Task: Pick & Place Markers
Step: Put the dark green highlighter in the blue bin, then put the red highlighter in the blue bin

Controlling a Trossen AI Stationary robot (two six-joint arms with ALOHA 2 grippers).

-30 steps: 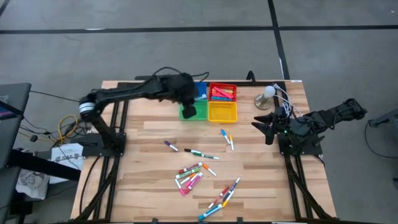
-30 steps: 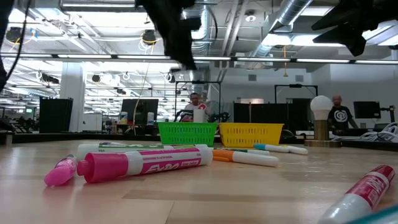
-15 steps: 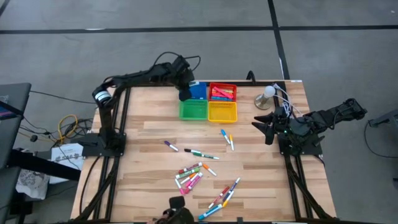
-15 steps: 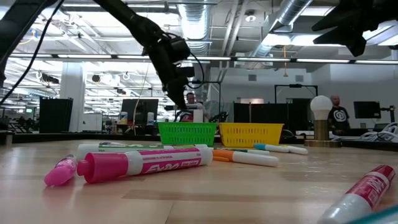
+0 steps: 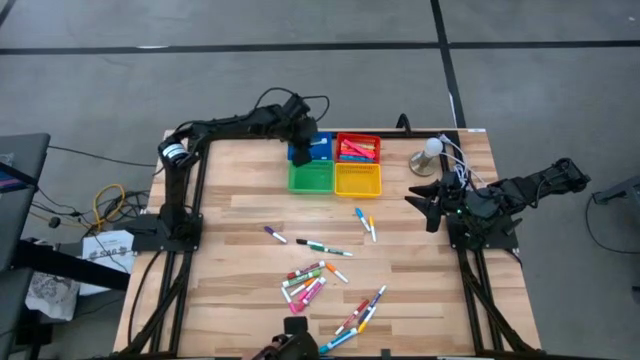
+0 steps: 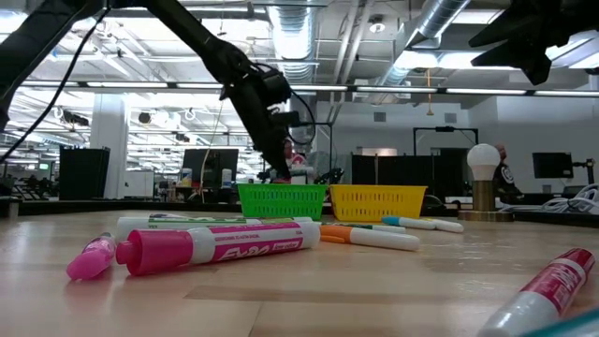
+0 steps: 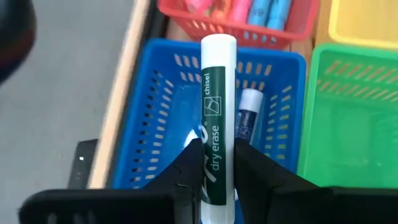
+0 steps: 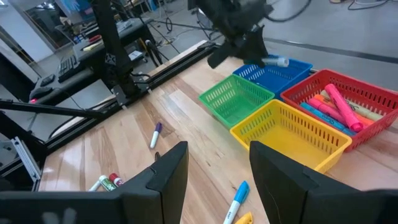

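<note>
Marker now over blue tray; left gripper clamped.

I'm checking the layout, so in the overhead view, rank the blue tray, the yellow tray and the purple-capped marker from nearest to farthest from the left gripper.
1. Blue tray: directly under the left gripper.
2. Yellow tray: diagonally across the tray block.
3. Purple-capped marker: out on the mid-table.

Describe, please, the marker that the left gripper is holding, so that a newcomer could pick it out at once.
At the table's far edge stand four small trays; the left gripper hangs over the blue tray. Clamped between its fingers is a marker with a white barrel, a dark green label reading "dry erase", the only marker held in a gripper.
</note>
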